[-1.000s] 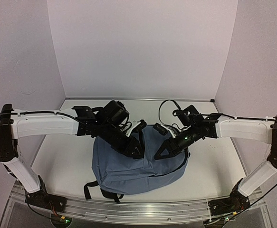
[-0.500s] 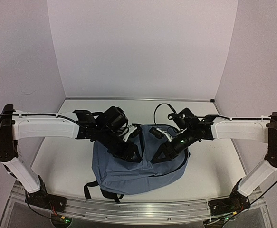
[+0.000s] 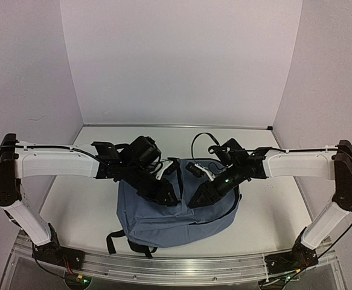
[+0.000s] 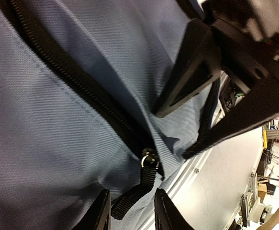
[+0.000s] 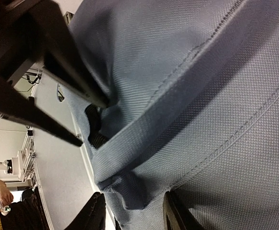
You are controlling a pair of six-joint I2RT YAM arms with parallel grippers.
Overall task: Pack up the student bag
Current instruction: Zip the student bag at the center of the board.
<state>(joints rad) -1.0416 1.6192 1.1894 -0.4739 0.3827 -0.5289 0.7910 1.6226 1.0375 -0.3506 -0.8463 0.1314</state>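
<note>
The slate-blue student bag (image 3: 176,214) lies flat in the middle of the table. Both grippers press down on its upper middle, tips close together. My left gripper (image 3: 168,197) stands open over the black zipper (image 4: 77,81). The zipper's black webbing pull (image 4: 138,189) lies loose between its fingers (image 4: 100,213). My right gripper (image 3: 195,200) is part open around a raised fold of the bag's fabric (image 5: 129,189), which fills the gap between its jaws. In the left wrist view the right gripper's black fingers (image 4: 189,72) dig into the cloth just beyond the pull.
Black straps (image 3: 130,244) trail from the bag's near edge toward the metal rail (image 3: 176,263). A black handle loop (image 3: 203,139) and cables arch behind the right wrist. Pale walls close the table at the back and sides.
The right gripper has slid left along the bag toward the left gripper. The left gripper edged back slightly; its jaws widened and narrowed again around the zipper pull.
</note>
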